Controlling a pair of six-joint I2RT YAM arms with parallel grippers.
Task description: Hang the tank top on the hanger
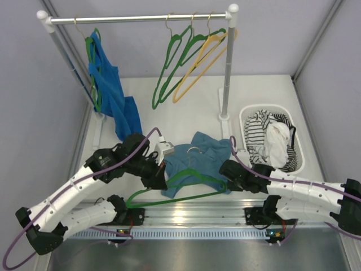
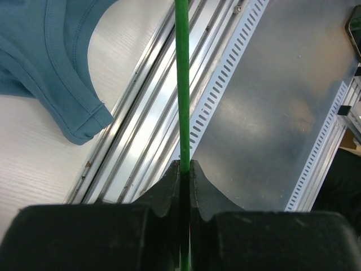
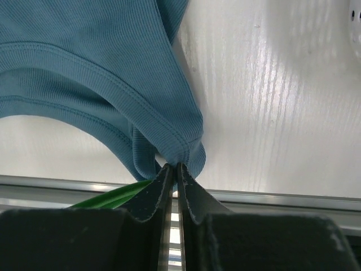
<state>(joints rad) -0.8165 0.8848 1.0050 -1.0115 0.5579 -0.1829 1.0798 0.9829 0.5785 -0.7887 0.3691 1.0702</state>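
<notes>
Ribbed cloth of a muted teal-blue makes up the soft sleeveless tank top (image 1: 200,158), which lies crumpled on the white table (image 1: 186,107) just in front of the white clothes rack (image 1: 225,73). Its double-stitched hems and curved scoop openings show. The thin dark-green triangular wire hanger (image 1: 180,196) is held up over the top's edge farthest from the rack, with its metal hook in the air above the cloth. The left gripper (image 2: 184,169) has its jaws pinched tight on the hanger's green wire. The right gripper (image 3: 173,169) has its jaws almost together, nipping a bunched strap fold, with green wire showing beneath it.
</notes>
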